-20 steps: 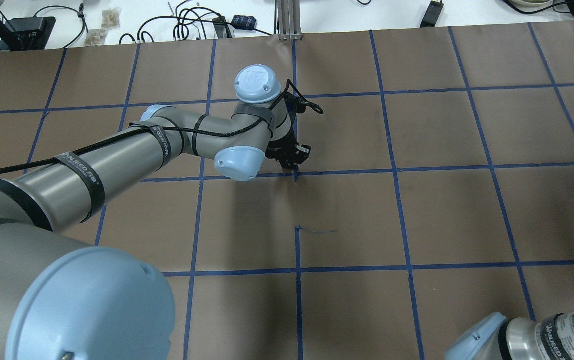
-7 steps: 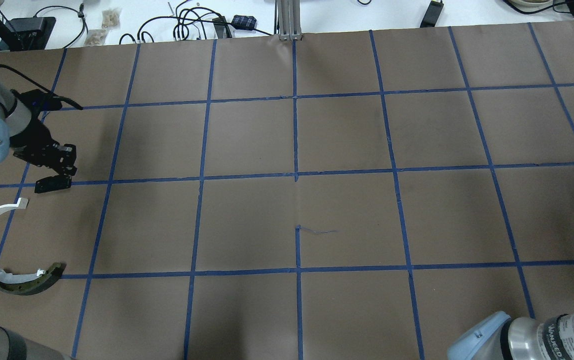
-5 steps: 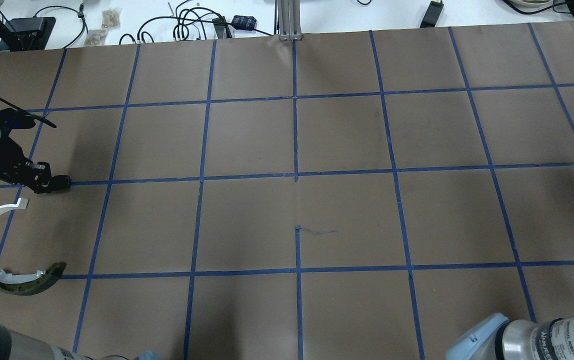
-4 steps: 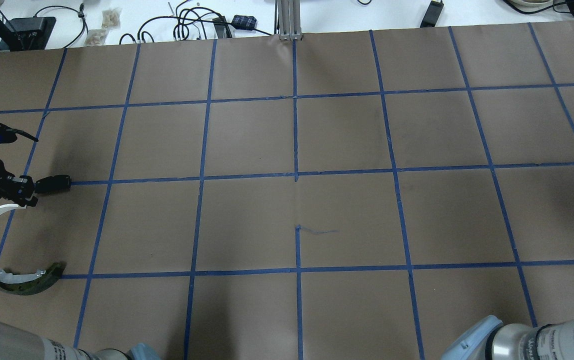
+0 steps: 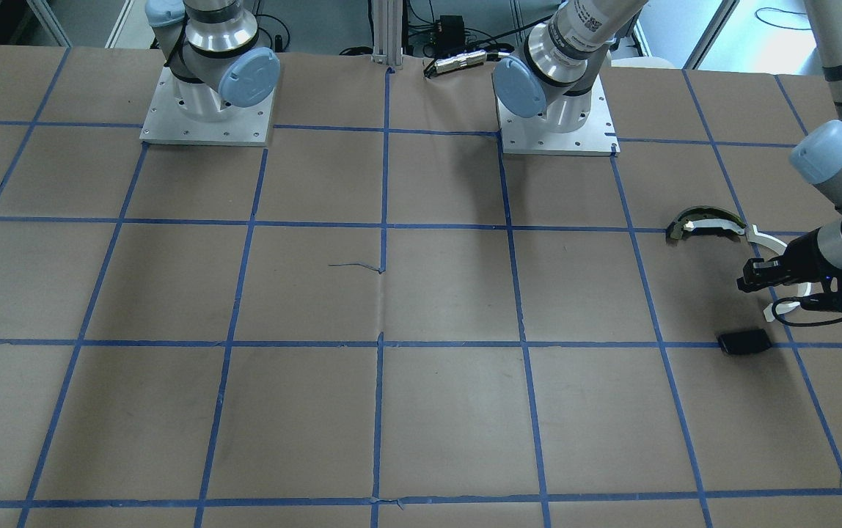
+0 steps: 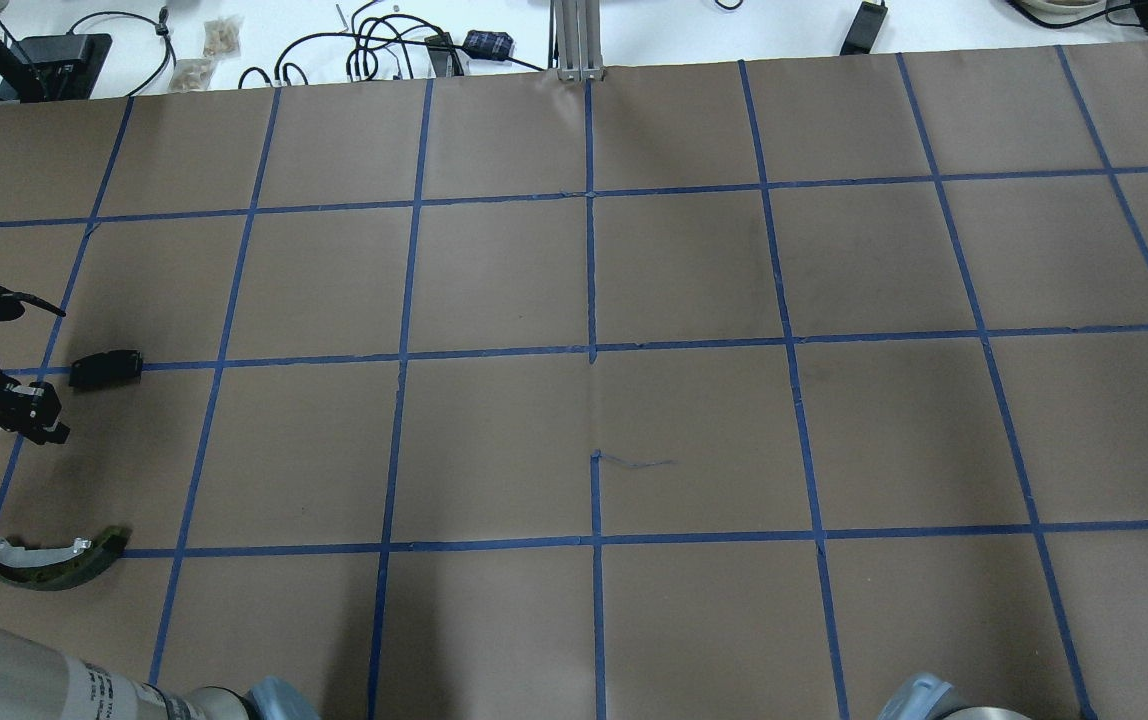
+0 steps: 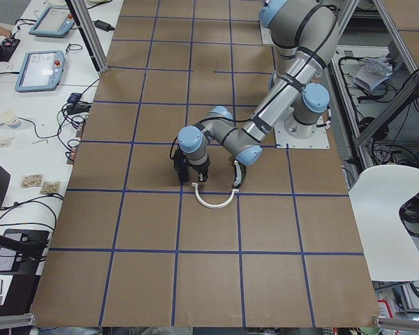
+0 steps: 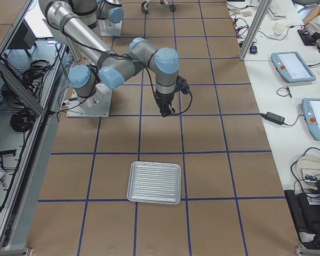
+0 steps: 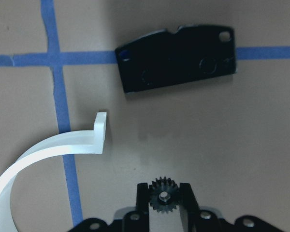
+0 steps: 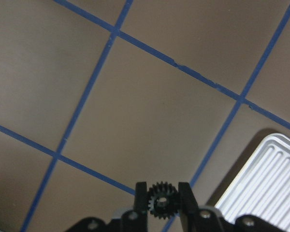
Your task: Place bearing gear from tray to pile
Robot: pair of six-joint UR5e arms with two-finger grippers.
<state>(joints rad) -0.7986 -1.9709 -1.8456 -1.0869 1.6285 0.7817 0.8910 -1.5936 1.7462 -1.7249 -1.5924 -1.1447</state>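
My L gripper (image 9: 163,191) pinches the bearing gear (image 9: 163,197); pile's just ahead: black plate (image 9: 176,60) upper centre, white half-ring (image 9: 58,149) lower left.

Overhead cam sits behind me, above my shoulders, looking fwd and down over the desk (image 6: 694,260). Front cam is opposite, facing me, steep down, w/ me at its far edge. Side cams stand high at the desk's left and right ends, looking along it. Wrist cams look down from v. close, past my left pincer (image 9: 164,194) and right pincer (image 10: 160,194). Left wrist, overhead & front cams share the white half-ring (image 9: 48,150) and black plate (image 9: 176,58). Right wrist & right-end cams share the tray (image 10: 266,179).
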